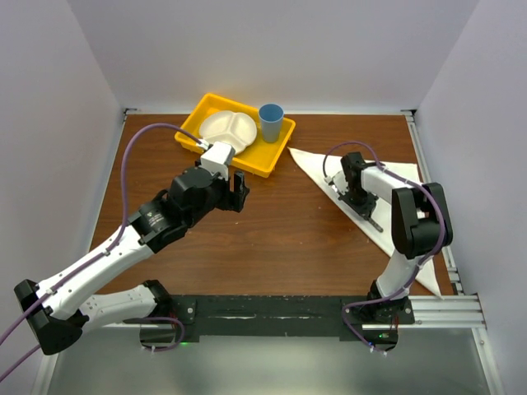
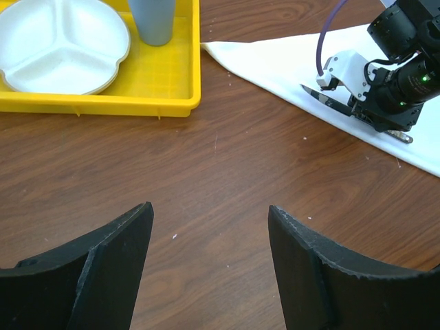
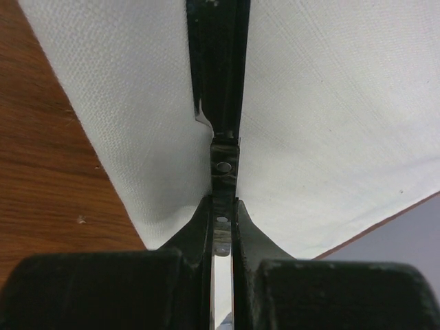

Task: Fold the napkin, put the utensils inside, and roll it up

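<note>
Right tool (image 3: 221,203) clenches the slim dark-handled table knife (image 3: 217,82), stiff and likely slick, over the thin white cloth napkin (image 3: 330,124), folded and limp, at the brown wooden bench (image 1: 280,239) right side; best pinched at corners; left tool (image 2: 210,213) released, empty

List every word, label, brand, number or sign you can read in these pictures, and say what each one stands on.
No text can be read in any view.
The yellow tray, divided plate, blue cup, napkin and knife carry no print.
A tiny pale mark on the left arm is too small to read.
</note>
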